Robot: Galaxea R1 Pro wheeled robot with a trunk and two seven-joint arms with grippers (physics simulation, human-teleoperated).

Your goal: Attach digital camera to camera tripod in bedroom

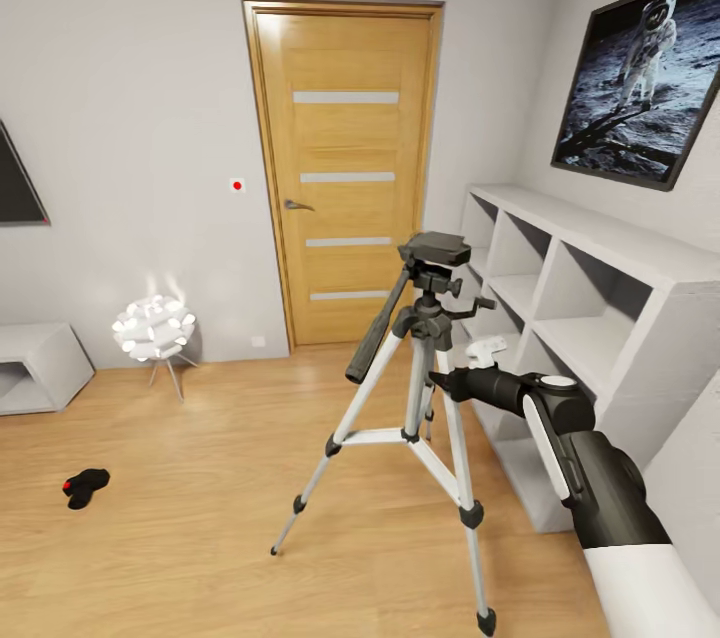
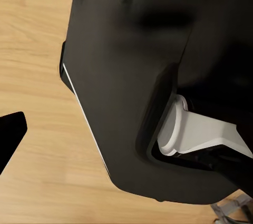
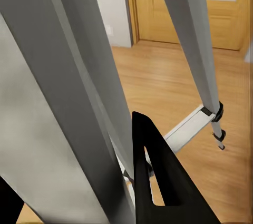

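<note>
The camera tripod (image 1: pixel 425 418) stands on the wood floor in the middle of the bedroom, silver legs spread, its black head bare, the pan handle sloping down to the left. My right gripper (image 1: pixel 440 380) reaches in from the right and meets a leg just under the head. In the right wrist view that grey leg (image 3: pixel 68 103) fills the space beside a black fingertip (image 3: pixel 153 176), so the jaws look closed around it. The digital camera (image 1: pixel 85 486), small and black with a red button, lies on the floor at far left. Of the left gripper, one dark tip (image 2: pixel 10 134) shows over the floor.
A wooden door (image 1: pixel 345 178) is shut behind the tripod. White cube shelves (image 1: pixel 600 318) line the right wall under an astronaut picture (image 1: pixel 640 78). A white spiky lamp (image 1: pixel 153 328) and a low white unit (image 1: pixel 35 363) stand at the left wall.
</note>
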